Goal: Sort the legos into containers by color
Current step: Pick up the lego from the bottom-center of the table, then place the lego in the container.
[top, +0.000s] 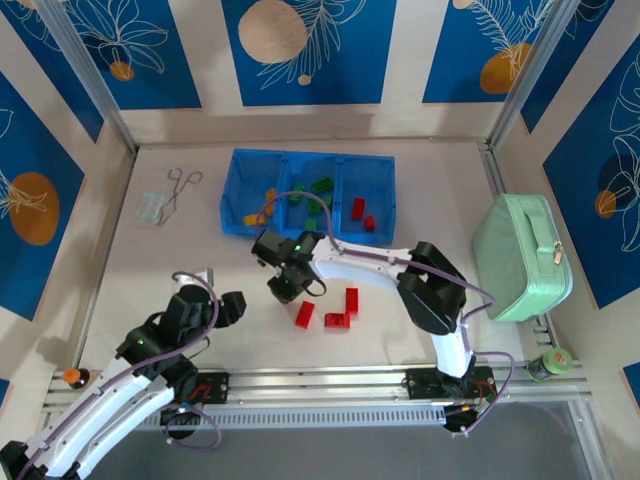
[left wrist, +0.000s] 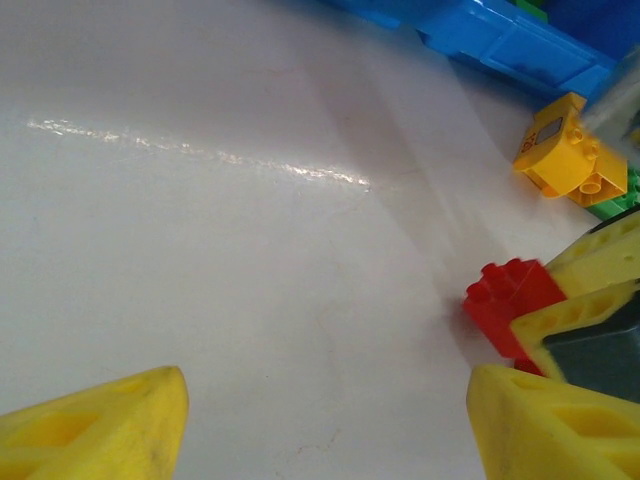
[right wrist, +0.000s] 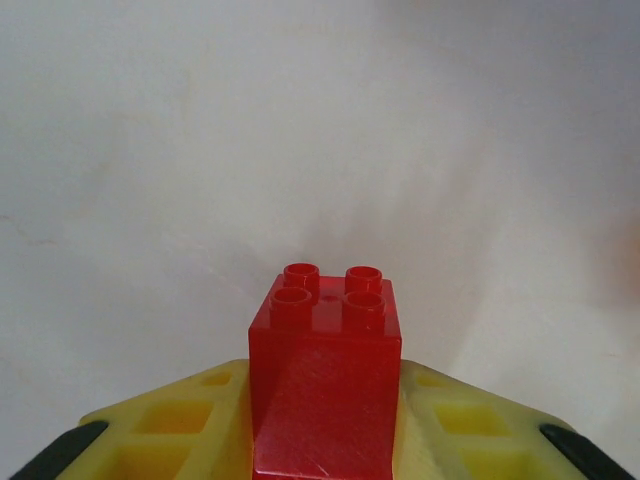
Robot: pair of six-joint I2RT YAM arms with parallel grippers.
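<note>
White desk (top: 200,250) under blue patterned walls, with the tray (top: 230,195) at the back and loose red, orange and green bricks lying in front of it. Your right end effector (right wrist: 322,400) is pinching a red brick (right wrist: 322,340), studs in view of the wrist camera, low over the desk just left of the loose red bricks. Your left end effector (left wrist: 325,420) stands spread with nothing between its fingers, close by.

Expect the red brick to be light, rigid and glossy. It won't crush, but its smooth sides could slip or twist in a shallow grip. Hold it across two opposite flat faces, centred, as you have it now, and not by the studs.

You can't see its near end, because the edge of the picture cuts it off, so the depth of the grip is unclear. From above, the right end effector covers it. Whether it touches the desk, you cannot tell. An orange brick (left wrist: 565,155) sits by the tray wall, on the outside.
</note>
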